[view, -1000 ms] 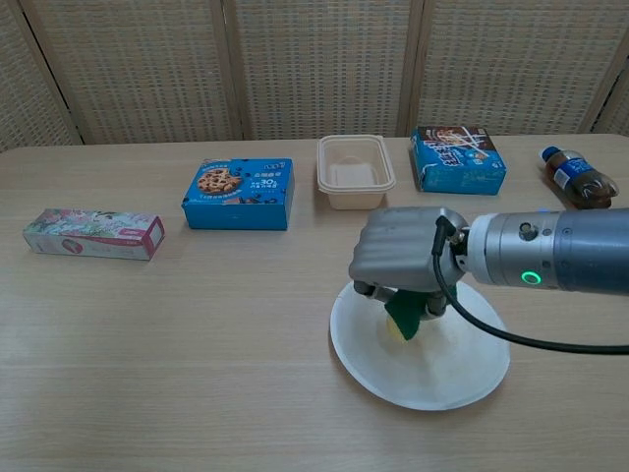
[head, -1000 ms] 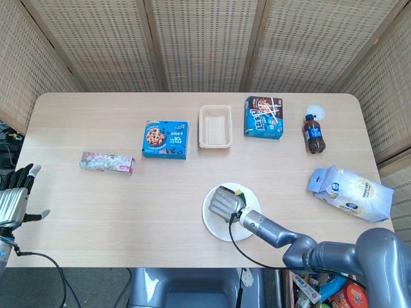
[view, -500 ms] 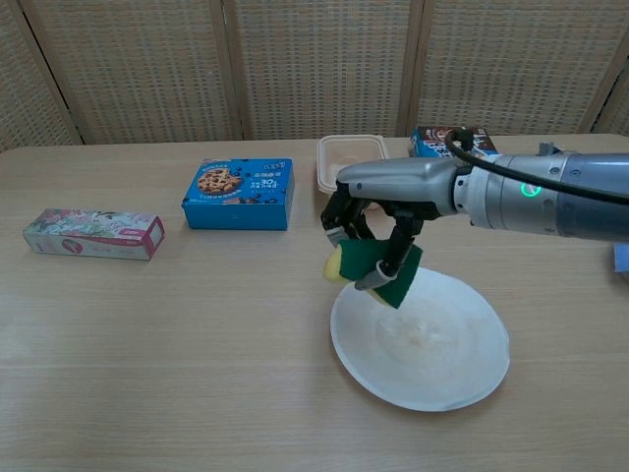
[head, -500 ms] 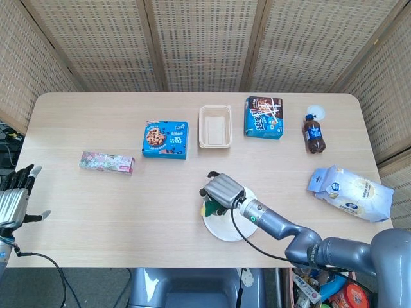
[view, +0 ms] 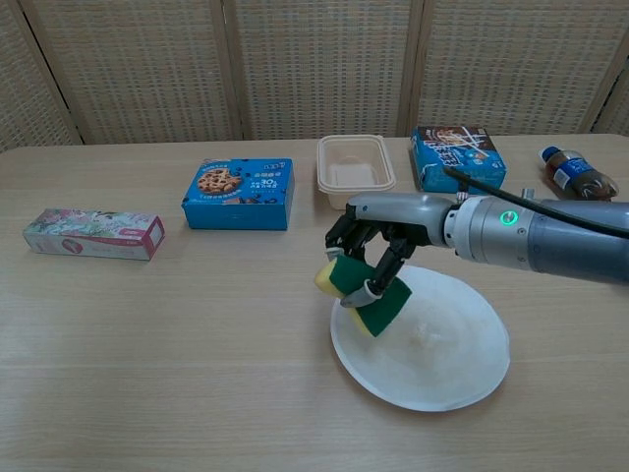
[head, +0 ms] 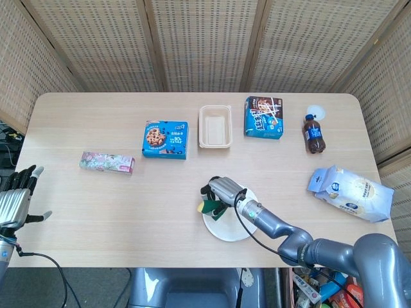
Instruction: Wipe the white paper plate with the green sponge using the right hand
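The white paper plate (view: 442, 354) (head: 234, 230) lies near the table's front edge, right of centre. My right hand (view: 378, 241) (head: 223, 190) hangs over the plate's left rim and holds the green sponge (view: 373, 298) (head: 210, 208), which has a yellow side and tilts down toward the rim. Whether the sponge touches the plate I cannot tell. My left hand (head: 14, 196) stays at the far left of the head view, off the table, fingers spread and holding nothing.
Along the back stand a blue cookie box (view: 239, 193), a beige tray (view: 355, 169), a blue snack box (view: 458, 158) and a cola bottle (view: 577, 176). A floral pack (view: 94, 233) lies at the left. A white bag (head: 350, 193) sits at the right.
My right hand rose off the plate's centre with the sponge, swung to the plate's left rim, then dropped lower there. The left hand has not moved.
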